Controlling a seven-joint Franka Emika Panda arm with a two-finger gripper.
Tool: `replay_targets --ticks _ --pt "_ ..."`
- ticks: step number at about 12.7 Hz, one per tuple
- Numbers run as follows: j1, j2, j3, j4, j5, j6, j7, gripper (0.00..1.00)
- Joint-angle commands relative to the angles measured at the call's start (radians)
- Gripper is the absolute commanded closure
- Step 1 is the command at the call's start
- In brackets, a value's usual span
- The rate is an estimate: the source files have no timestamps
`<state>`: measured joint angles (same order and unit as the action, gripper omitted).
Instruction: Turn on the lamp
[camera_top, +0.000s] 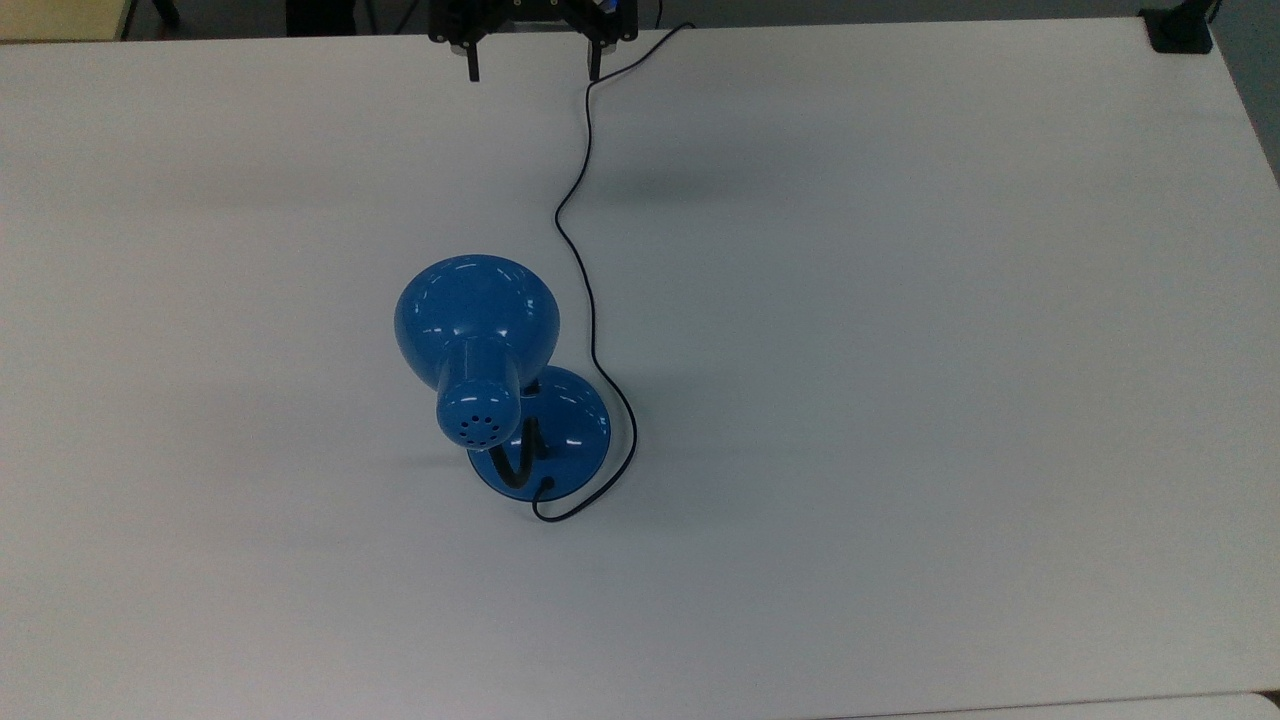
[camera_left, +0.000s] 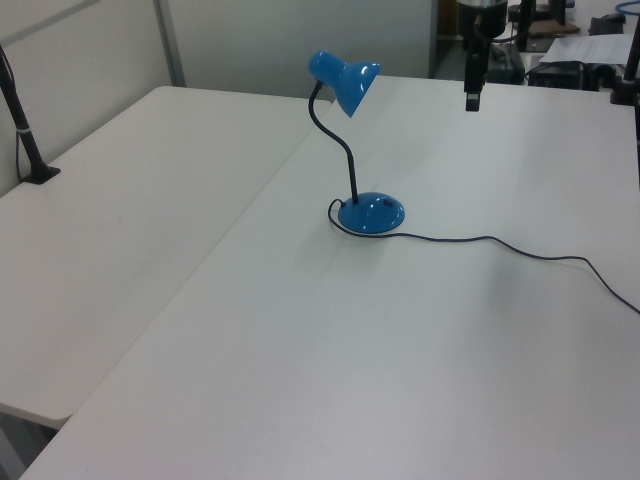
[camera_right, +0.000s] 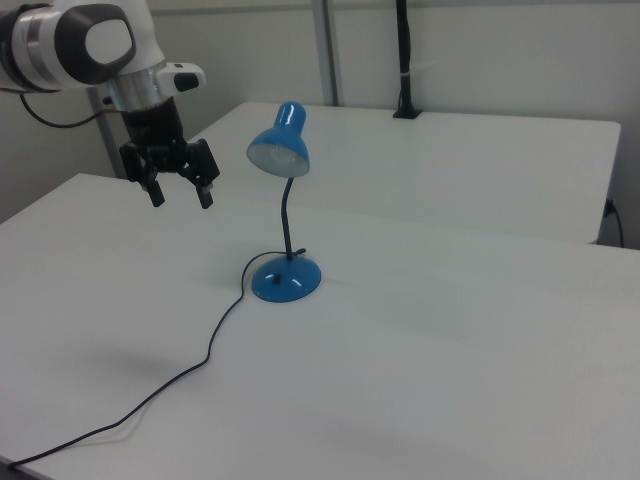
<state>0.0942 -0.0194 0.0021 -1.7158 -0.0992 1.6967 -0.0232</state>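
The white worktop (camera_top: 900, 400) takes up nearly all of the top view, and a second white worktop (camera_right: 480, 160) butts against it in the upper half of the right view. At that second surface's far edge a black post (camera_right: 403, 60) stands upright on a small foot.

My arm (camera_right: 90, 45) comes in from the upper left of the right view, white with a black wrist, pointing down. In the top view it sits at the upper middle edge of the frame, with just the finger ends showing.

The lamp (camera_top: 490, 370) stands on my worktop a little left of centre in the top view. Its round blue base (camera_right: 286, 279) rests flat, the black gooseneck (camera_left: 345, 150) rises and bends over, and the bell-shaped shade (camera_right: 279, 146) tilts down toward the right view's left. Its thin black cord (camera_top: 585, 250) leaves the base and snakes up the top view to the upper edge, passing close by my fingers; nothing else lies between me and the lamp.

My tool (camera_right: 180, 190) hangs above the worktop, well apart from the lamp, to the right view's left of the shade and near its height. Its two fingers are spread wide and hold nothing.
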Motion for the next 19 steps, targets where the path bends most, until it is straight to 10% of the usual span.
replay_targets --ticks 1,12,17,19 --pt "-0.014 0.002 0.003 0.013 -0.005 -0.029 0.02 0.0" --pt "-0.016 0.01 0.001 0.035 -0.004 -0.028 0.02 0.0" --pt "-0.016 0.012 0.002 0.03 0.009 -0.028 0.012 0.91" --pt "-0.016 0.012 0.001 0.03 0.022 -0.028 0.008 1.0"
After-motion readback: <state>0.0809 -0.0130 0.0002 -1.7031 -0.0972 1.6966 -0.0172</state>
